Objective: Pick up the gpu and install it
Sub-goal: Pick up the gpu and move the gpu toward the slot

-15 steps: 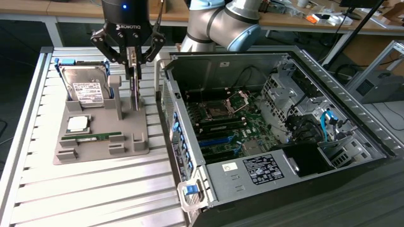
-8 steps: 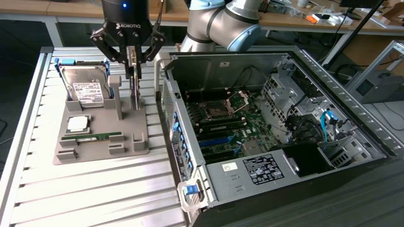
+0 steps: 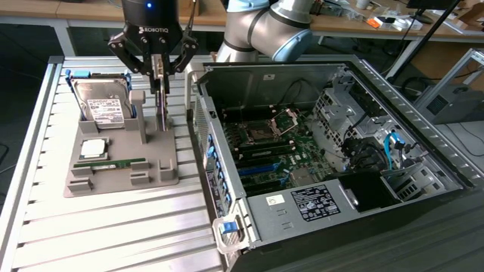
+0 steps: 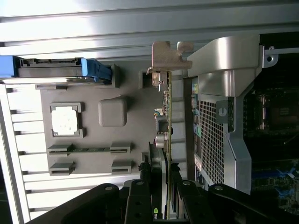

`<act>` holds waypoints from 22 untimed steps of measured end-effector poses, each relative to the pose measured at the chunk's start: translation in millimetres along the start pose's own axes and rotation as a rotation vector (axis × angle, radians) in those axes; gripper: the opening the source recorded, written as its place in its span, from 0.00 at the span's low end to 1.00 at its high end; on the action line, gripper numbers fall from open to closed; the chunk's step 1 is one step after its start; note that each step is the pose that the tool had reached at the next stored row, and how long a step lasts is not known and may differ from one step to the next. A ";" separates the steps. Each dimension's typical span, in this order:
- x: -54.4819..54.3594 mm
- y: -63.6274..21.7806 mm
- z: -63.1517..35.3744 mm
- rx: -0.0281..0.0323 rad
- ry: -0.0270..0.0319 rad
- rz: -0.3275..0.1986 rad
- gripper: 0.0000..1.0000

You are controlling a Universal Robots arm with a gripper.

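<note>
While the gripper [image 3: 156, 84] clamps the gpu [image 3: 162, 107] by its upper edge, we find the card upright over the grey holder [image 3: 113, 175].
We note the fingers [image 4: 154, 172] closed on both faces of the thin green card, with its silver bracket [image 4: 166, 56] at one end. The card stands between the hard drive [image 3: 102, 105] and the open computer case [image 3: 318, 141]. Whether it sits in its slot, we cannot tell.

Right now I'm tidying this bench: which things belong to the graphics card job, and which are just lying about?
Job in hand: graphics card, held in the gripper; open computer case.
Lying about: hard drive; processor chip; memory stick; gray holder they sit in.
</note>
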State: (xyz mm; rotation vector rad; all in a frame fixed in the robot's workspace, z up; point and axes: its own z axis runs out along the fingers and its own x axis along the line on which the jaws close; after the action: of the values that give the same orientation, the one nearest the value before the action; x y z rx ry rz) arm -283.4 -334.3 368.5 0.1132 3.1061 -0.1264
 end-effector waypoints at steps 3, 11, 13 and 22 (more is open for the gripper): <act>0.0 0.0 -0.6 0.0000 0.0000 0.000 0.27; -0.1 -0.3 -3.1 0.0001 0.0001 0.000 0.27; -0.1 -0.4 -4.4 0.0000 0.0001 0.000 0.27; -0.3 -0.6 -8.0 0.0000 0.0000 0.000 0.27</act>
State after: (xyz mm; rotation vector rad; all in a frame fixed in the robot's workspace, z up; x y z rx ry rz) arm -283.4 -334.3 376.5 0.1131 3.1061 -0.1263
